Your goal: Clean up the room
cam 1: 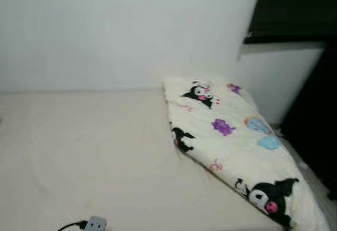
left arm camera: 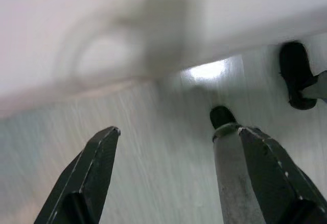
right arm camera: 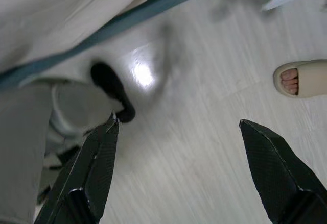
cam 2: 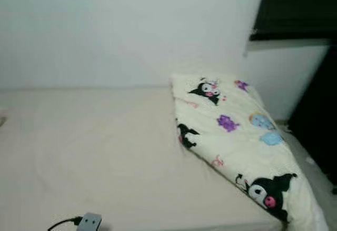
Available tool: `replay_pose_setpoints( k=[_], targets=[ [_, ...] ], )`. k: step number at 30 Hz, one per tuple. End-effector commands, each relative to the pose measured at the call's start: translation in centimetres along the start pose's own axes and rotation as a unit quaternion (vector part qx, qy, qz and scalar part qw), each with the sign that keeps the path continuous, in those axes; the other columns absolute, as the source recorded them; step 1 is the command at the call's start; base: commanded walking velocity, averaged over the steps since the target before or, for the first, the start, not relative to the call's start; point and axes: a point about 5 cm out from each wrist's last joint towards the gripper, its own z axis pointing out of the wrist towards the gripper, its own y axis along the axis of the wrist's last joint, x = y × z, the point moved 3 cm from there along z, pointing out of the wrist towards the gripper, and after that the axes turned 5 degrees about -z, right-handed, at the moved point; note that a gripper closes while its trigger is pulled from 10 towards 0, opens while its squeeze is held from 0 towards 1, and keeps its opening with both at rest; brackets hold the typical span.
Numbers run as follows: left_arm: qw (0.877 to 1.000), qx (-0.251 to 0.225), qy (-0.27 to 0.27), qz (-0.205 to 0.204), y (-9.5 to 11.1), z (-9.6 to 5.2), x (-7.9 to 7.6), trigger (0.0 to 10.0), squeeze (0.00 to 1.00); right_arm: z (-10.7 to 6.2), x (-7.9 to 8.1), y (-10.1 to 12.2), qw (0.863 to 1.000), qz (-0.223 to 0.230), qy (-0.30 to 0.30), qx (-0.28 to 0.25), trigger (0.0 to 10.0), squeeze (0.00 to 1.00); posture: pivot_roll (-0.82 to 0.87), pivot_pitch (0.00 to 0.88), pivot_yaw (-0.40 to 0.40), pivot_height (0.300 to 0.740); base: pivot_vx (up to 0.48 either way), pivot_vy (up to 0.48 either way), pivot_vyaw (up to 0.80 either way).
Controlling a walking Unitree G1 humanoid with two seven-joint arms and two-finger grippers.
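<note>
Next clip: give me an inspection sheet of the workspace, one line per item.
Surface: bed with a plain cream sheet, mostly bare.
Job's things: folded cartoon-print blanket lying along the bed's right side.
Own arm: small grey part at the near edge.
Grippers: left pincer and right pincer both open, hanging over pale wood floor.
Cables: black cable plugged into the arm's grey part.
Surroundings: white wall, dark window; a person's sandalled foot on the floor.

Blanket on bed's right side
</note>
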Motion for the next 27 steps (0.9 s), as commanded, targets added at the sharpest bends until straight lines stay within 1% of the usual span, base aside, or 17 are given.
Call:
replay_pose_setpoints(
  k=[1,7,10,12,13,15,16,19,22,24,26,27],
  targets=[
    [1.0,0.012,0.006,0.0,-0.7,-0.1,0.3,10.0,0.0,0.0,0.3,0.0,1.0,-0.005,0.001,-0.003,10.0,0.0,-0.08,0.0,-0.003,0.74,0.0,0.0,-0.71],
    [1.0,0.016,0.011,0.0,-0.9,-0.1,0.5,10.0,0.0,0.0,0.3,0.4,1.0,-0.007,0.003,-0.009,10.0,0.0,-0.08,0.0,-0.001,0.74,0.0,0.0,-0.71],
    [0.999,0.024,0.022,0.002,-1.2,-0.1,0.9,10.0,0.0,0.0,-0.1,0.7,1.0,-0.012,0.001,-0.017,10.0,0.0,-0.08,0.0,-0.001,0.74,0.0,0.0,-0.71],
    [0.999,0.034,0.037,-0.001,-1.5,-0.2,1.5,10.0,0.0,-0.1,-1.0,0.9,1.0,-0.012,-0.003,-0.025,10.0,0.0,-0.08,0.0,0.002,0.74,0.0,0.0,-0.69],
    [0.999,0.034,0.037,-0.001,-1.5,-0.2,1.5,10.0,0.0,-0.1,-1.0,0.9,1.0,-0.012,-0.003,-0.025,10.0,0.0,-0.08,0.0,0.002,0.74,0.0,0.0,-0.69],
    [0.998,0.041,0.044,-0.005,-1.7,-0.3,1.9,10.0,0.0,-0.2,-2.4,1.1,0.999,-0.008,-0.013,-0.035,10.0,0.0,-0.08,0.0,0.002,0.74,-0.48,0.0,0.0],
    [0.998,0.043,0.046,-0.004,-1.8,-0.3,2.0,10.0,0.0,-0.4,-3.6,1.4,0.999,-0.004,-0.021,-0.044,10.0,0.0,-0.08,0.0,0.008,0.74,-0.48,0.0,0.0],
    [0.998,0.043,0.047,-0.001,-1.8,-0.3,2.1,10.0,0.0,-0.5,-4.0,1.6,0.999,-0.001,-0.024,-0.048,10.0,0.0,-0.08,0.0,0.008,0.74,-0.48,0.0,0.0],
    [0.997,0.043,0.049,0.029,-1.7,-0.3,2.3,10.0,0.0,-0.6,-4.7,2.3,0.998,-0.003,-0.028,-0.06,10.0,0.0,-0.08,0.0,0.008,0.74,0.0,0.0,0.0],
    [0.997,0.043,0.049,0.032,-1.7,-0.3,2.3,10.0,0.0,-0.6,-4.7,2.4,0.998,-0.003,-0.029,-0.062,10.0,0.0,-0.08,0.0,0.008,0.74,0.0,0.0,0.0],
    [0.998,0.042,0.043,0.027,-1.6,-0.3,2.0,10.0,0.0,-0.5,-4.5,3.4,0.997,-0.004,-0.027,-0.073,10.0,0.0,-0.08,0.0,0.007,0.74,0.0,0.0,0.0],
    [0.998,0.041,0.04,0.024,-1.6,-0.2,1.8,10.0,0.0,-0.4,-4.0,4.0,0.996,-0.006,-0.025,-0.08,10.0,0.0,-0.08,0.0,0.007,0.74,0.0,0.0,0.0]
  ],
)
